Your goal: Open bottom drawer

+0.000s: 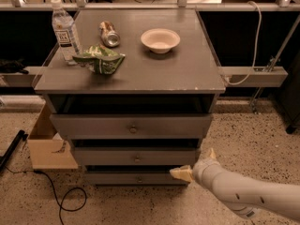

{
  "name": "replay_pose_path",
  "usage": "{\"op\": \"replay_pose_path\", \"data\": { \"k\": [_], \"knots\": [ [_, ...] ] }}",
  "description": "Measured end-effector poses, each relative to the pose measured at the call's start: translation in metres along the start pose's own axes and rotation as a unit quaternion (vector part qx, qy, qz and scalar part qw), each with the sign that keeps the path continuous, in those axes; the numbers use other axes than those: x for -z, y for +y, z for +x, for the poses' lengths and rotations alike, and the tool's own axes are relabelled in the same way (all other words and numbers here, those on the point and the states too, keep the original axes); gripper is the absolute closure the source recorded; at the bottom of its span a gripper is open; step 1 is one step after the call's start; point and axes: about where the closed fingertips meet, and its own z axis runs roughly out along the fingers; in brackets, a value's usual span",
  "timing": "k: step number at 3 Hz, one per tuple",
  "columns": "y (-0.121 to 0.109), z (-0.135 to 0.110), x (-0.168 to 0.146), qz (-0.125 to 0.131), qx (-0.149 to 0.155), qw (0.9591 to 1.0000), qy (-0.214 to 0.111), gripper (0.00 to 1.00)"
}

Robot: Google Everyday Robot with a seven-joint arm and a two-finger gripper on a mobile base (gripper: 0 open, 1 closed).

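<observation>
The grey cabinet (201,83) has three drawers. The bottom drawer (112,178) is the lowest and slimmest front, with a small round knob (139,178) at its centre, and it looks pushed in. My gripper (194,165) comes in from the lower right on a white arm. It is level with the bottom drawer's right end, to the right of the knob and apart from it. Its two yellowish fingertips (180,173) are spread, so it is open and holds nothing.
On the cabinet top stand a water bottle (64,31), a tipped can (109,33), a green chip bag (100,60) and a white bowl (160,40). A cardboard box (47,146) sits on the floor at the left, with a black cable (61,200) beside it.
</observation>
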Motion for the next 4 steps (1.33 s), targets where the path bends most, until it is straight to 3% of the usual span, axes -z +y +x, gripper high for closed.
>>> {"op": "replay_pose_path", "data": {
  "k": [2,3,4],
  "knots": [
    [0.003,0.002,-0.022,0.009,0.02,0.9994,-0.026,0.0],
    [-0.005,0.016,-0.048,0.018,0.034,0.9991,-0.021,0.0],
    [-0.024,0.03,-0.073,0.007,0.045,0.9989,0.007,0.0]
  ]
}}
